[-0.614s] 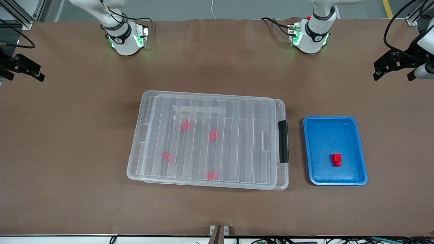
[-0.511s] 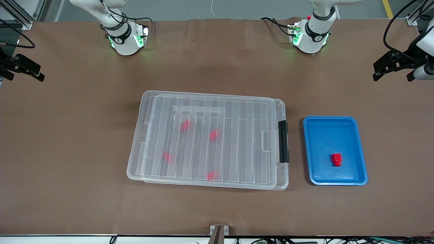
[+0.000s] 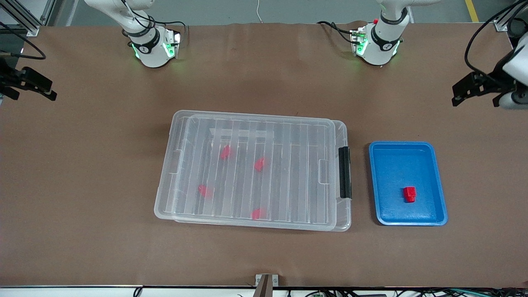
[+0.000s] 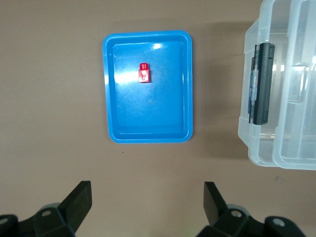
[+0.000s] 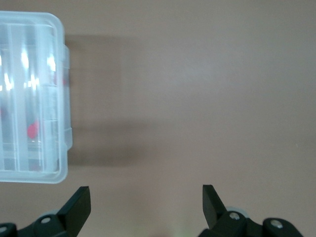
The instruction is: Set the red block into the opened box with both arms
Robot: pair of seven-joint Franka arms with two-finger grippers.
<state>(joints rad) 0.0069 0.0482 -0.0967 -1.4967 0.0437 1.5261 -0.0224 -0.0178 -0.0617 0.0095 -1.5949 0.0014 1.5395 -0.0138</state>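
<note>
Left wrist view shows the left pincer (image 4: 145, 202) spread wide and empty over bare desk (image 4: 49, 98), near the blue tray (image 4: 111, 89) holding the red block (image 4: 144, 73). Only this view shows the block's stub end clearly. The right pincer (image 5: 145, 202) hangs equally wide and empty beside the box (image 3: 252, 170), its lid (image 3: 255, 165) on, latch (image 3: 345, 172) toward the tray. No writing is legible.

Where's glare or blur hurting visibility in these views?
Front view: the box lid's ribs smear the red pieces inside into blurs; the red block in the blue tray is crisp. Left wrist view: bright highlight on the tray's floor. Right wrist view: white glare streaks on the lid, soft box shadow on the table.
</note>
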